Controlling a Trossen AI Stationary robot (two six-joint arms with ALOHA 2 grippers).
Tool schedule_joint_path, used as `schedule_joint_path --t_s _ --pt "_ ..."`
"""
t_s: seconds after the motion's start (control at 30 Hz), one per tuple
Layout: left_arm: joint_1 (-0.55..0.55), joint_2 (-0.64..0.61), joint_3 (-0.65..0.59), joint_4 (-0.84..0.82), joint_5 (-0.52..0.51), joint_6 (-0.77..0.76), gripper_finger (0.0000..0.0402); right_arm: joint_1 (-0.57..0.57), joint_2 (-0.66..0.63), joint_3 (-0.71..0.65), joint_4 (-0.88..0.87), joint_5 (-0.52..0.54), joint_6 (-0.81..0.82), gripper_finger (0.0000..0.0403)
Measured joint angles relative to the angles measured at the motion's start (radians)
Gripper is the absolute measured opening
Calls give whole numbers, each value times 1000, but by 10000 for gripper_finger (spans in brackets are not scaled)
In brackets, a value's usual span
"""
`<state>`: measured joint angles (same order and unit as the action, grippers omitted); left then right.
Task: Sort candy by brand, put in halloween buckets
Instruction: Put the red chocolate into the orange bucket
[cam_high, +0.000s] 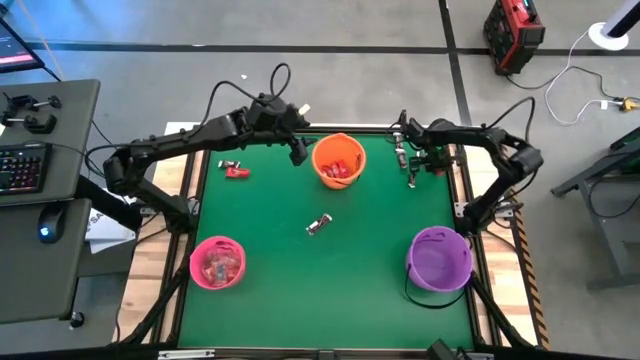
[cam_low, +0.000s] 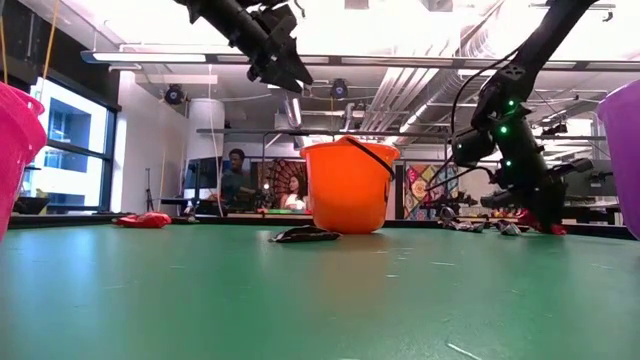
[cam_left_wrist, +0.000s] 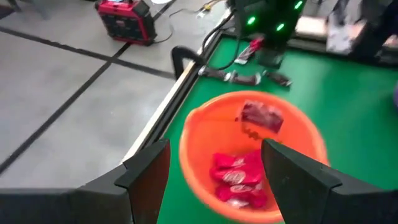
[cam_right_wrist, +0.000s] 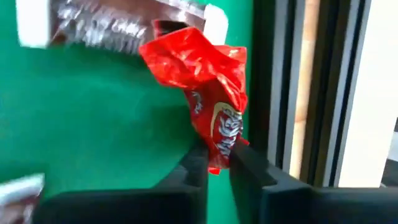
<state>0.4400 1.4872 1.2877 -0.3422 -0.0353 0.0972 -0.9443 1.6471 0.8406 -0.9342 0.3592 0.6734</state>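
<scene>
The orange bucket (cam_high: 338, 160) stands at the far middle of the green table and holds red candy (cam_left_wrist: 239, 180). A dark red piece (cam_left_wrist: 261, 116) shows blurred against its far inner wall. My left gripper (cam_left_wrist: 214, 149) hangs open just above the bucket's left rim (cam_high: 298, 152). At the far right, my right gripper (cam_right_wrist: 217, 158) is down at the table, shut on a red candy (cam_right_wrist: 205, 87). A silvery-wrapped candy (cam_right_wrist: 112, 25) lies just beyond it. The pink bucket (cam_high: 217, 262) stands near left, the purple bucket (cam_high: 439, 258) near right. My right gripper pinches one end of the red candy's wrapper (cam_right_wrist: 219, 146) between its two fingers. It comes steeply from above, pointing down. The rest of the wrapper runs crumpled past the fingertips over the green mat; I cannot tell whether it is lifted clear.
The table's dark right-hand frame (cam_right_wrist: 280, 93) runs right beside my right gripper. More loose candy lies around it (cam_high: 402, 150). A red piece (cam_high: 236, 172) lies far left, and a dark-and-silver piece (cam_high: 319, 225) lies mid-table. The pink bucket holds candy.
</scene>
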Motion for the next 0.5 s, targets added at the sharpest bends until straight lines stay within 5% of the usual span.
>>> schedule_joint_path --t_s 0.33,0.5 --pt "40 -149 1 -53 -153 158 241 170 -281 35 -218 -45 79 8" --pt "81 -239 2 -56 -175 115 241 303 -504 80 9 -132 112 9"
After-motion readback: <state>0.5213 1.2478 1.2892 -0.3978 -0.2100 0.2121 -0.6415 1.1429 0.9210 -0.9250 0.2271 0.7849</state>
